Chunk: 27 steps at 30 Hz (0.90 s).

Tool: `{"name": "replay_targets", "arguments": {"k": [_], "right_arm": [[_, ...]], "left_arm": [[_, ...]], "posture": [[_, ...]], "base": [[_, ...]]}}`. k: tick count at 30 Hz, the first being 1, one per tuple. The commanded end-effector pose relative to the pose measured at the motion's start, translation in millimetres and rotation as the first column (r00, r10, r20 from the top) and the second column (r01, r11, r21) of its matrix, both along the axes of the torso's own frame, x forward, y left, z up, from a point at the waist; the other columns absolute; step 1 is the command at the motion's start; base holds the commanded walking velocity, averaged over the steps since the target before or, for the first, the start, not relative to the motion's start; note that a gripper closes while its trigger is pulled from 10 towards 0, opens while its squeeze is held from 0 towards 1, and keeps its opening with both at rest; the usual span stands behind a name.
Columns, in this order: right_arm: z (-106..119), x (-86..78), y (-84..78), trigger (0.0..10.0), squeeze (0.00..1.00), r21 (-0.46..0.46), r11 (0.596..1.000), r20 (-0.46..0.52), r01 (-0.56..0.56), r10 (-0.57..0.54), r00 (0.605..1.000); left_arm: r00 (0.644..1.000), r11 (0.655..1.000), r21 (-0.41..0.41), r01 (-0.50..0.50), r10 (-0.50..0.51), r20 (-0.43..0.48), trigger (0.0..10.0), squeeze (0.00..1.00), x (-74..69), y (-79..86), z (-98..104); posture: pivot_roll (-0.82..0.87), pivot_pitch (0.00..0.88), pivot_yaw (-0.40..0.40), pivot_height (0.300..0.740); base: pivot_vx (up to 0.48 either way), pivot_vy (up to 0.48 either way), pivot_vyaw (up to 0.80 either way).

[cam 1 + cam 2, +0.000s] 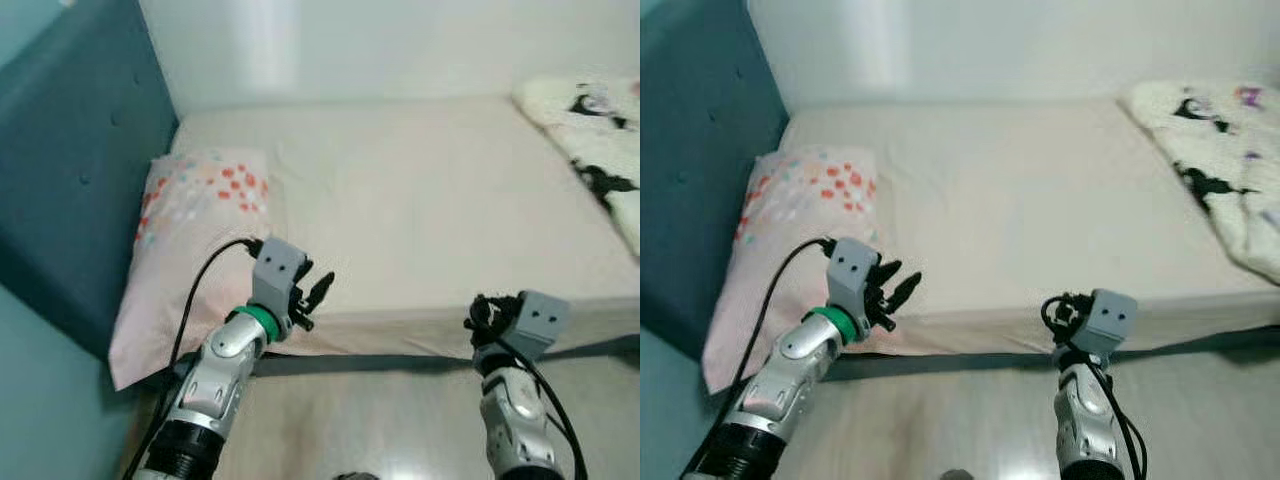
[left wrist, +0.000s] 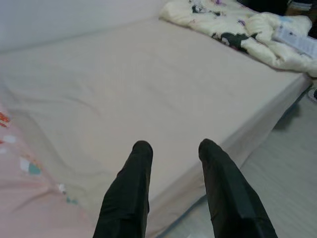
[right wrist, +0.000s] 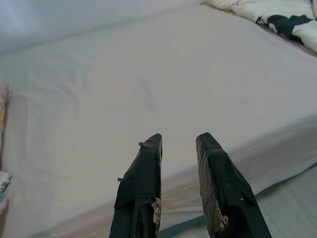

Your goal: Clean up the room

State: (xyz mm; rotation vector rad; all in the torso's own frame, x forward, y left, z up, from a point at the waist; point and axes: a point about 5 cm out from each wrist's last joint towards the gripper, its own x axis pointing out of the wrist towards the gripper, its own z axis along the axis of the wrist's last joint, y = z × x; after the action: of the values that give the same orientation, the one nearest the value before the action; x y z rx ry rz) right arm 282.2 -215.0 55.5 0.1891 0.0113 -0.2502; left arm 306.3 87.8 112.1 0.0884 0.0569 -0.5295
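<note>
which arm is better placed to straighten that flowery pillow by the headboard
Left, probably. The left gripper hangs open beside the pillow at the bed's near edge; the right gripper is farther along that edge.

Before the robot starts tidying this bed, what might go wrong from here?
The pillow overhangs the bed edge beside the left hand; a nudge could tip it onto the floor. Both hands, the right hand included, hover open at the mattress edge, so reaching in low may snag the sheet. The blanket lies far right, probably a stretch.

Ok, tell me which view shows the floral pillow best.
The left eye view: the floral pillow lies whole against the headboard. The right eye view shows it too, partly behind the left arm; the wrist views catch just a pink edge.
</note>
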Motion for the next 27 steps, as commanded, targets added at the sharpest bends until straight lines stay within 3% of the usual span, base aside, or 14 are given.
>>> {"name": "replay_targets", "arguments": {"k": [1,13,19,20,21,25,27], "right_arm": [[-6,-1.6,7.8,10.0,0.0,0.001,0.999,-0.023,-0.032,0.032,0.999],[-6,0.1,11.6,10.0,0.0,-0.014,0.998,-0.029,-0.058,0.057,0.998],[-6,2.5,19.4,10.0,0.0,-0.045,0.989,-0.048,-0.138,0.136,0.99],[-9,3.6,29.0,10.0,0.0,-0.03,0.974,-0.062,-0.224,0.222,0.973],[-10,4.0,32.2,10.0,0.0,-0.019,0.968,-0.068,-0.251,0.249,0.966],[-13,4.7,37.1,10.0,0.0,0.017,0.956,-0.082,-0.292,0.293,0.953],[-19,4.8,42.4,10.0,0.0,0.045,0.94,-0.112,-0.338,0.34,0.934]], "left_arm": [[1.0,1.0,0.004,-0.009,0.009,-0.029,10.0,0.0,-0.9,4.4,-6],[0.999,1.0,0.0,-0.011,0.01,-0.033,10.0,0.0,-1.8,3.6,-6],[0.999,1.0,0.021,0.006,-0.005,-0.033,10.0,0.0,-6.6,7.1,-9],[1.0,0.993,0.12,0.018,-0.018,0.0,10.0,0.0,-13.5,17.1,-15],[1.0,0.987,0.158,0.02,-0.022,0.008,10.0,0.0,-17.0,22.4,-19],[1.0,0.978,0.21,0.013,-0.016,0.011,10.0,0.0,-22.9,32.0,-23],[1.0,0.953,0.301,0.01,-0.014,0.009,10.0,0.0,-34.2,48.7,-28]], "posture": [[-0.14,0.041,0.094,0.74],[-0.14,0.042,0.091,0.74],[-0.14,0.043,0.093,0.74],[-0.14,0.046,0.095,0.74],[-0.14,0.048,0.094,0.74],[-0.13,0.05,0.092,0.74],[-0.1,0.074,0.079,0.74]], "base": [[0.472,0.0,0.0],[0.46,0.0,0.0],[0.0,0.0,0.0],[0.0,0.0,0.0],[0.0,0.0,0.0],[0.0,0.0,0.0],[0.0,0.0,0.0]]}}
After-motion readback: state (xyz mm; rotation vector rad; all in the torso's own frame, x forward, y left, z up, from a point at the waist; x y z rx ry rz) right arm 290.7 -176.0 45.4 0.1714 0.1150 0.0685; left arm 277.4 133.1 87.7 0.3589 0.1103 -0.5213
